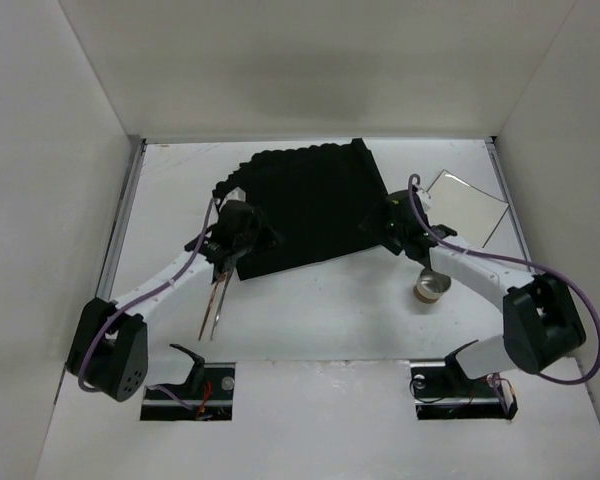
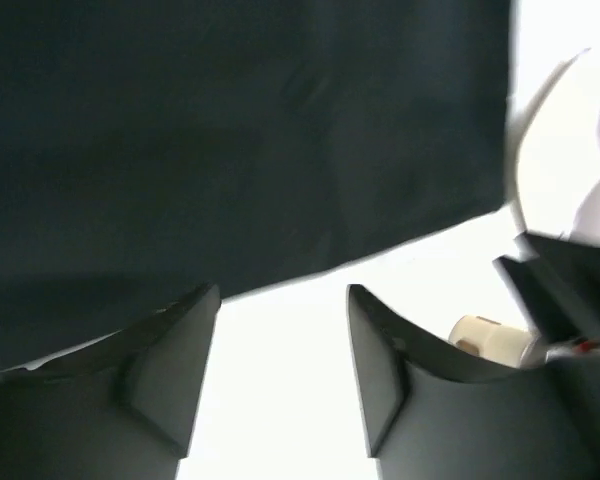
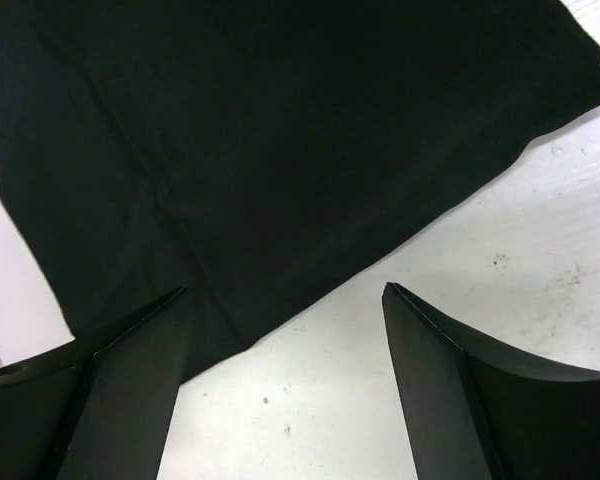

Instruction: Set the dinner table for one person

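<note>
The left pincer stands part open with nothing between its fingers, just white bench. It sits at the near-left corner of the black placemat, whose edge runs just past the fingertips. The right pincer gapes wide and holds nothing, poised at the placemat's right corner. The placemat lies skewed on the middle of the bench, rumpled along its far-left side. Slim copper-coloured cutlery lies near-left of the placemat, a small round cup near-right of it, and a pale glossy square to its right. White walls enclose the bench.
</note>
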Motion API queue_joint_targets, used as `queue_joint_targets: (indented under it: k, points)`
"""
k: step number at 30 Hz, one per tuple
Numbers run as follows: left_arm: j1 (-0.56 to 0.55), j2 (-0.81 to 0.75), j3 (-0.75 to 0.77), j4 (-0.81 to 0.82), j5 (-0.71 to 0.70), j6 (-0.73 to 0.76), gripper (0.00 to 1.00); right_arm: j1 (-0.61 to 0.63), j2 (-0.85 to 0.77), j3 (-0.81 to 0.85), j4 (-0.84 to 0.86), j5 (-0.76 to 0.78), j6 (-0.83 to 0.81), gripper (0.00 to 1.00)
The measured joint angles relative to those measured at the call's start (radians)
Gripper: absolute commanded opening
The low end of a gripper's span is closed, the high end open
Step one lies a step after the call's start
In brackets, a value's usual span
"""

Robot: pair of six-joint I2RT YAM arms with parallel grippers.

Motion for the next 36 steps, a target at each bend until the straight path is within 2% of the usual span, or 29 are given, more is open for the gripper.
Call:
queue_joint_targets:
  k: [1, 4, 6, 8, 9, 13, 17, 23, 24, 25, 26, 27, 31, 33, 35, 36]
  points:
    - [-0.013, -0.021, -0.044, -0.011, -0.014, -0.037, 0.29, 0.0, 0.018, 0.0, 0.003, 0.001, 0.007, 0.77]
    - [-0.039, -0.086, -0.16, -0.039, -0.047, -0.124, 0.29, 0.0, 0.053, 0.002, 0.002, 0.006, 0.021, 0.76]
    - [-0.038, -0.142, -0.221, -0.076, -0.068, -0.17, 0.34, 0.0, 0.067, 0.002, -0.006, 0.021, 0.032, 0.76]
    - [-0.035, -0.181, -0.253, -0.107, -0.085, -0.203, 0.47, -0.002, 0.066, 0.002, -0.019, 0.042, 0.051, 0.76]
    - [-0.035, -0.204, -0.267, -0.117, -0.093, -0.222, 0.49, -0.004, 0.066, 0.002, -0.022, 0.05, 0.062, 0.75]
    - [-0.035, -0.246, -0.316, -0.111, -0.101, -0.292, 0.51, -0.022, 0.071, 0.002, -0.04, 0.07, 0.1, 0.66]
    - [-0.011, -0.194, -0.341, -0.052, -0.091, -0.338, 0.54, -0.039, 0.117, 0.002, -0.048, 0.075, 0.143, 0.59]
    - [0.024, -0.058, -0.344, 0.057, -0.081, -0.378, 0.42, -0.055, 0.196, 0.002, -0.057, 0.066, 0.195, 0.35]
    - [0.03, -0.045, -0.343, 0.069, -0.08, -0.383, 0.4, -0.057, 0.202, 0.002, -0.057, 0.065, 0.2, 0.27]
    - [0.033, -0.038, -0.343, 0.08, -0.08, -0.384, 0.36, -0.06, 0.206, 0.002, -0.056, 0.064, 0.208, 0.2]
    - [0.047, -0.023, -0.339, 0.097, -0.082, -0.386, 0.25, -0.06, 0.21, 0.002, -0.054, 0.064, 0.216, 0.11]
    - [0.055, -0.015, -0.336, 0.102, -0.081, -0.385, 0.2, -0.06, 0.212, 0.002, -0.05, 0.063, 0.224, 0.08]
    - [0.12, 0.057, -0.288, 0.114, -0.075, -0.373, 0.15, -0.058, 0.209, -0.008, -0.036, 0.048, 0.24, 0.07]
    - [0.163, 0.076, -0.259, 0.115, -0.079, -0.356, 0.15, -0.05, 0.196, -0.039, -0.031, 0.037, 0.257, 0.11]
    - [0.2, 0.073, -0.238, 0.115, -0.08, -0.339, 0.18, -0.035, 0.173, -0.076, -0.029, 0.026, 0.272, 0.24]
    - [0.217, 0.07, -0.229, 0.114, -0.082, -0.328, 0.24, -0.024, 0.156, -0.093, -0.031, 0.02, 0.279, 0.37]
